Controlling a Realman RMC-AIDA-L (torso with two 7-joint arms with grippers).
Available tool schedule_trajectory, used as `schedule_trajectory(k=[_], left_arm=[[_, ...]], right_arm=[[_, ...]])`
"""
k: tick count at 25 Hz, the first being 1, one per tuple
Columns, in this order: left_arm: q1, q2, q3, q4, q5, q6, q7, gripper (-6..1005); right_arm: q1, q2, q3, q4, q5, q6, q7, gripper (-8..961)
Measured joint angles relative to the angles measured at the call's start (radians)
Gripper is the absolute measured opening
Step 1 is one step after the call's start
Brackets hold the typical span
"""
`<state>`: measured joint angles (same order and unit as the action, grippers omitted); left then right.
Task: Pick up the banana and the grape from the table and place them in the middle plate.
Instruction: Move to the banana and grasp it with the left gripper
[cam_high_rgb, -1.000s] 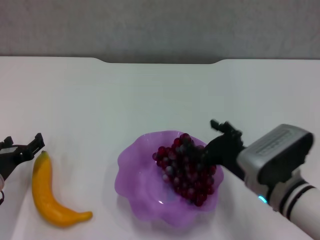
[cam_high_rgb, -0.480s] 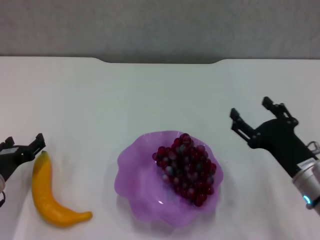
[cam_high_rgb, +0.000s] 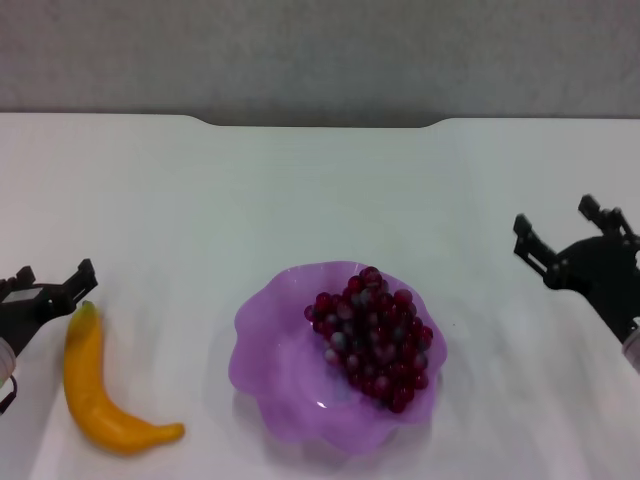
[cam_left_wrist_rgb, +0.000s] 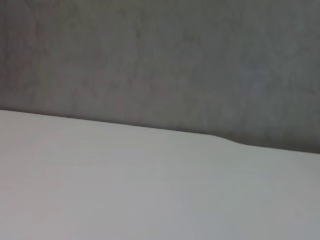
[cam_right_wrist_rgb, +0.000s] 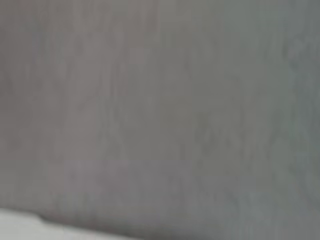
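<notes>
Rightward I withdrew my right gripper (cam_high_rgb: 567, 236), fingers apart; the grape (cam_high_rgb: 372, 335) lay in the middle plate (cam_high_rgb: 270, 360). My left gripper (cam_high_rgb: 50, 285), fingers apart, should straddle the banana (cam_high_rgb: 95, 385) mid-length.

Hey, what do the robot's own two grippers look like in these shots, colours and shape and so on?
In the head view both are matte black. The left gripper has two short blocky fingers on a dark body at the frame's edge. The right gripper has two angular, notch-tipped fingers joined to a rounded black housing. A pale edge of the wrist shows below it. A dark cable is visible by the left gripper's wrist.
</notes>
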<state>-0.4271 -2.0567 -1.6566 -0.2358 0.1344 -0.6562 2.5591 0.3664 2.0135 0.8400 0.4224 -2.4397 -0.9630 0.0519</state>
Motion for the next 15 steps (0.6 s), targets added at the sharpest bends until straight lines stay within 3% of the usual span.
schedule_trajectory(k=[5, 15], left_arm=[[0.004, 0.0, 0.0, 0.0, 0.001, -0.026, -0.003, 849], [-0.003, 0.002, 0.0, 0.001, 0.005, -0.055, -0.012, 847]], right_arm=[[0.041, -0.001, -0.004, -0.085, 0.001, 0.083, -0.005, 893], [0.068, -0.004, 0.001, -0.109, 0.002, 0.173, -0.006, 891]])
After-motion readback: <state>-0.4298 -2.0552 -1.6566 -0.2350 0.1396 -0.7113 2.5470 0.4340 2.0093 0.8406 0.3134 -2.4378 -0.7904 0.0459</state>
